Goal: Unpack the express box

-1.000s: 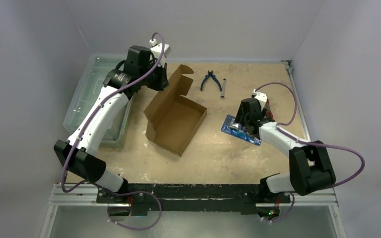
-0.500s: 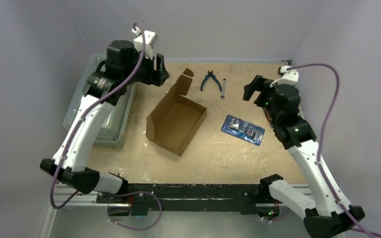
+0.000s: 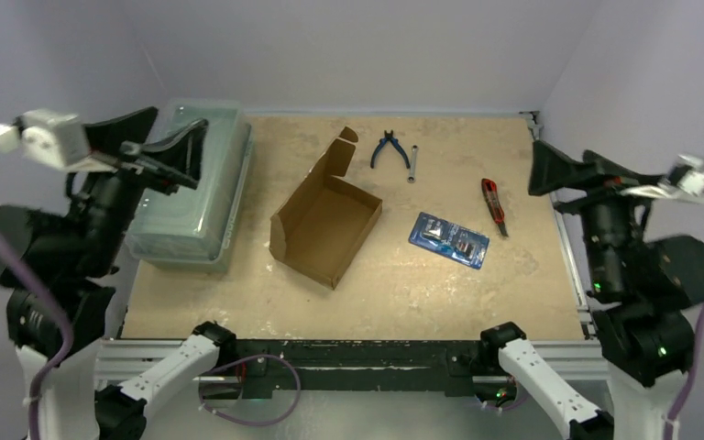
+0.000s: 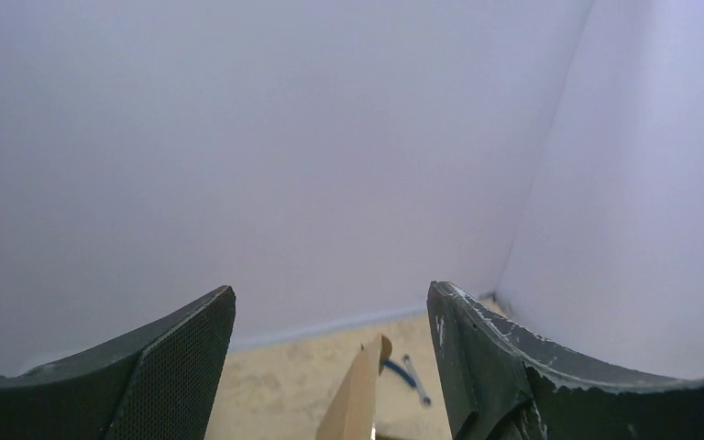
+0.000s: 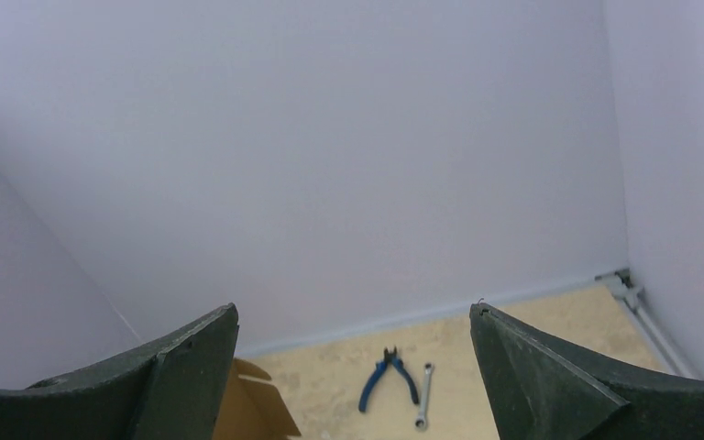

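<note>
Both arms have pulled back from the work and now stand raised at the left and right sides of the table [image 3: 394,293]. The left gripper [image 4: 330,298], closed at the box flap a second ago, has let go and is spread, holding nothing. The right gripper [image 5: 353,312], which was down on the blister pack, is also spread wide and empty.

The express box [image 3: 325,220] sits near the table's centre, lid flap standing open toward 12 o'clock. Its interior looks bare. The blue blister pack [image 3: 449,240] lies flat on the table at 3 o'clock from the box, apart from it. With the right arm gone, a red utility knife [image 3: 493,203] shows just beyond the pack. Farther off, toward 1 o'clock, lie a small wrench [image 3: 412,165] and blue-handled pliers [image 3: 390,147]. The clear plastic bin [image 3: 197,183] sits at 9 o'clock.

With the pack out, the box open and both grippers withdrawn, the unpacking looks finished or nearly so.

The box shows no label or print. The pack's card carries printing too small to read.
</note>
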